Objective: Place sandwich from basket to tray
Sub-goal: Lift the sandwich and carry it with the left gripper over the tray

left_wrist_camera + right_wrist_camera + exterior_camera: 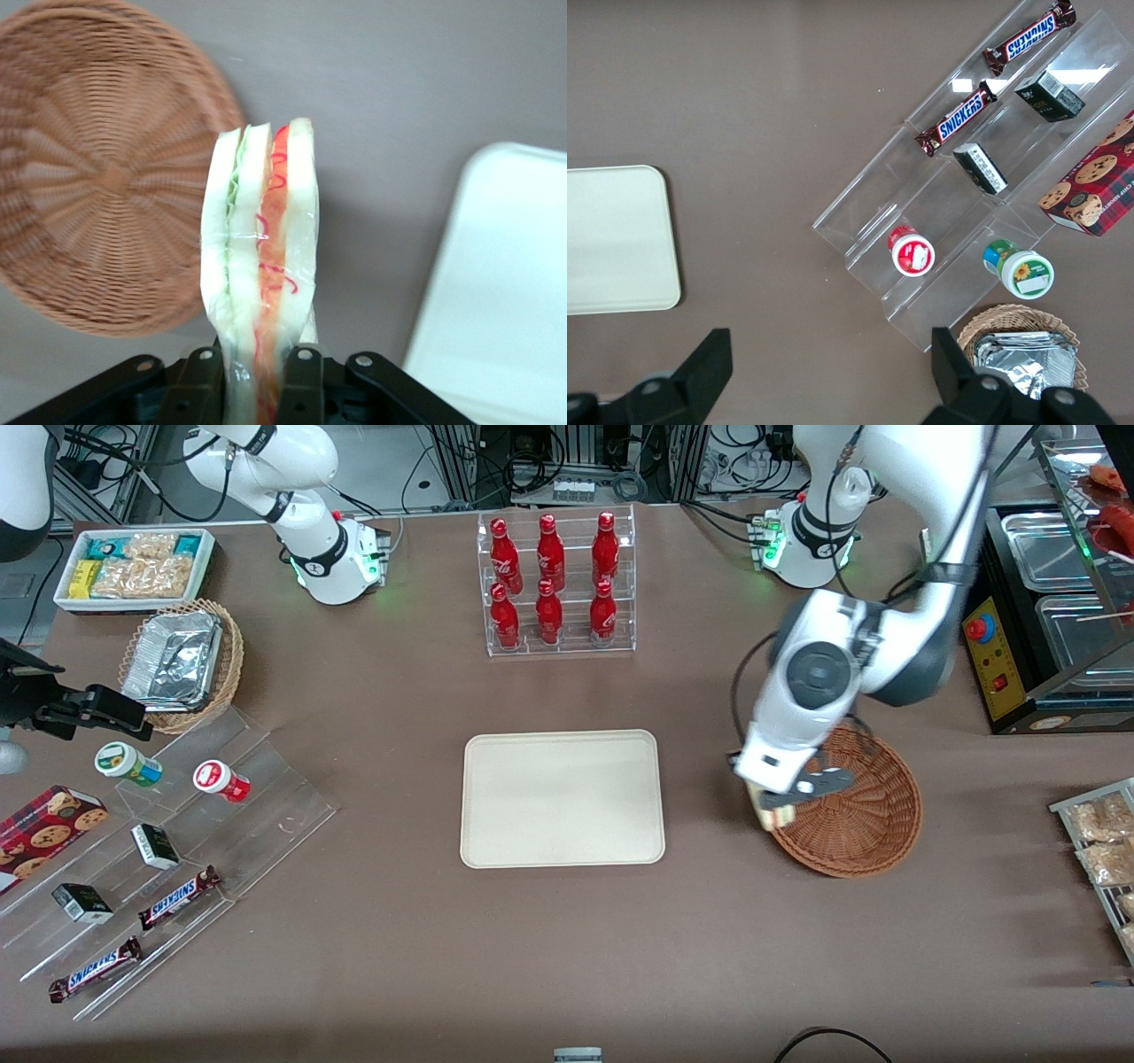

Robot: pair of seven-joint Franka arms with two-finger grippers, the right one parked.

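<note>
Above table [567, 957], gripper [780, 802] jaws clamp sandwich [261, 266] beside basket [864, 815].

Snickers bars: you can read "SNICKERS" in blue letters on two brown-wrapped bars [959, 118] [1029, 36] lying on the clear acrylic steps [939, 190]; in the front view the same word shows on both bars [180, 897] [95, 969].
Red bottles: the six [551, 580] in the clear rack carry white script you cannot make out.
Cookie box: the red box [1091, 186] shows cookie pictures; its print is too small to read.
Small dark cartons: white print on them [979, 167], not legible.
Round tubs: the labels on the red-lidded [911, 251] and green-lidded [1019, 267] tubs are unreadable.
Gripper: the gripper [257, 376], clamped on the sandwich [261, 266], shows you no marking.
</note>
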